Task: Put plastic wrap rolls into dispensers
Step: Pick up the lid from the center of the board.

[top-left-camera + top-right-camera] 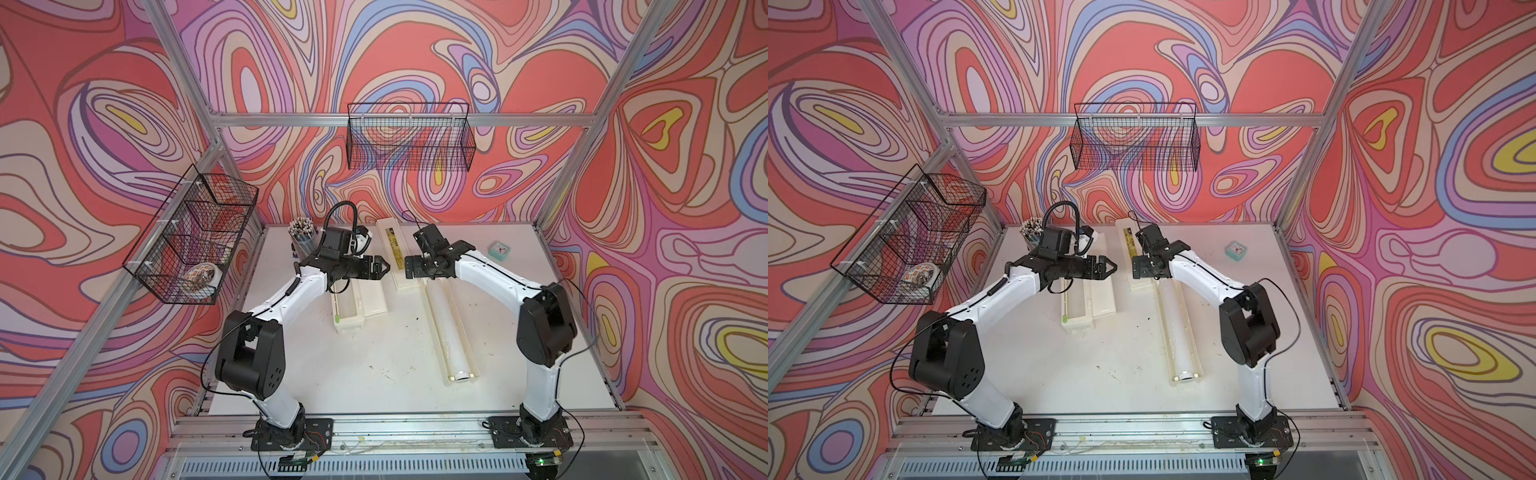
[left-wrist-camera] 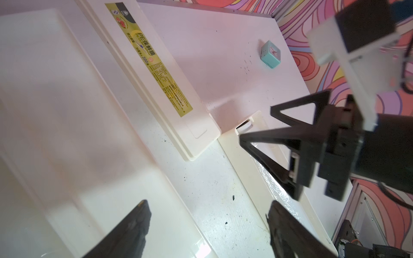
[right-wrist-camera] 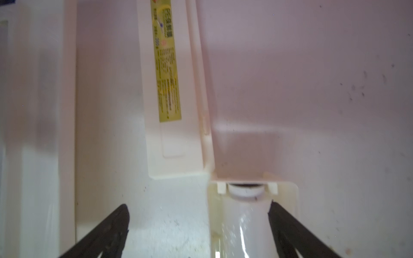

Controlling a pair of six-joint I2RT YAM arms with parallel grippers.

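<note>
One plastic wrap roll point(image 1: 449, 328) point(image 1: 1177, 328) lies in the open tray of the right dispenser point(image 1: 471, 365), its glossy film showing in the right wrist view point(image 3: 245, 223). A cream lid with a yellow label point(image 1: 395, 253) point(image 3: 167, 67) lies just beyond that tray. The left dispenser point(image 1: 338, 307) point(image 1: 1068, 307) lies open, lid flat beside a tray that looks empty. My right gripper point(image 1: 409, 268) point(image 3: 198, 205) hovers open over the roll's far end, gripping nothing. My left gripper point(image 1: 385, 266) point(image 2: 207, 204) faces it, open and empty, above the left dispenser's lid.
A cup of pencils point(image 1: 303, 237) stands at the back left and a small teal clock point(image 1: 498, 250) at the back right. Black wire baskets hang on the back wall point(image 1: 409, 137) and left wall point(image 1: 191, 237). Dark crumbs dot the white table point(image 1: 374, 374).
</note>
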